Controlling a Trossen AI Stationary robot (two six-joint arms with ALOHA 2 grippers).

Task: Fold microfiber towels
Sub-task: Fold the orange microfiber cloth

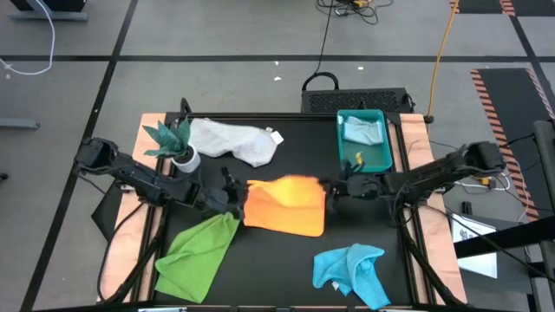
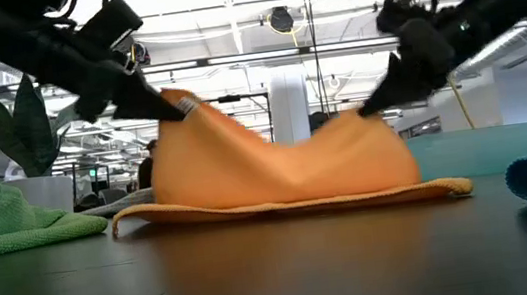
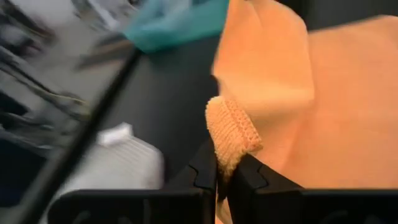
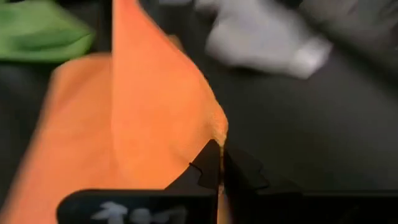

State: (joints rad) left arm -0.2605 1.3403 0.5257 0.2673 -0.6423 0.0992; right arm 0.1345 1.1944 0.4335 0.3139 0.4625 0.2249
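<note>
Black table [image 1: 286, 251] spread with five towels: lime green towel [image 1: 198, 253] front left, turquoise towel [image 1: 351, 273] front right, white-grey towel [image 1: 232, 140] at back, pale blue towel [image 1: 362, 130] in teal tray [image 1: 386, 160]. Orange towel [image 1: 286, 206] at centre, long axis running between the arms, each equally near. Left gripper [image 3: 225, 177] pinched shut on its left corner, right gripper [image 4: 217, 163] clamped on the right corner, both corners raised, middle sagging

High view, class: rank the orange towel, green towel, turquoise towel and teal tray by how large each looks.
1-2. orange towel and green towel: look alike, unranked
3. turquoise towel
4. teal tray
</note>
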